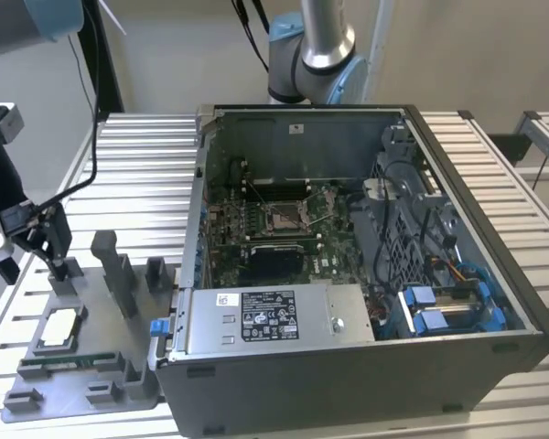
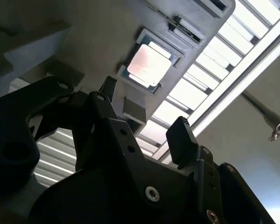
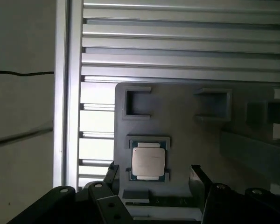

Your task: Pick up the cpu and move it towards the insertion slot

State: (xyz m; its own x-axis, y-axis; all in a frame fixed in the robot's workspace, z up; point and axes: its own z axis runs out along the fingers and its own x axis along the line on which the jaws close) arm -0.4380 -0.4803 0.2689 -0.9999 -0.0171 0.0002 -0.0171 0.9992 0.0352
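Note:
The cpu (image 1: 59,327) lies flat in a recess of the grey holder tray (image 1: 119,384), at the exterior view's left beside the computer case. Its silvery top also shows in both wrist views (image 2: 149,65) (image 3: 148,161). My gripper (image 1: 38,265) hangs just above the tray, a little behind the cpu, open and holding nothing. In both wrist views the gripper (image 3: 153,177) (image 2: 144,114) has its black fingers spread wider than the chip, clear of it. The insertion slot (image 1: 288,217) is a silver-framed square socket on the motherboard inside the open case.
The open computer case (image 1: 457,219) holds a silver power supply (image 1: 265,315), a black rectangular patch (image 1: 274,261) and blue cabling (image 1: 448,306). Grey upright posts (image 1: 117,270) rise from the tray. A green memory stick (image 1: 64,361) lies beside the cpu. The slatted aluminium table (image 1: 137,174) surrounds everything.

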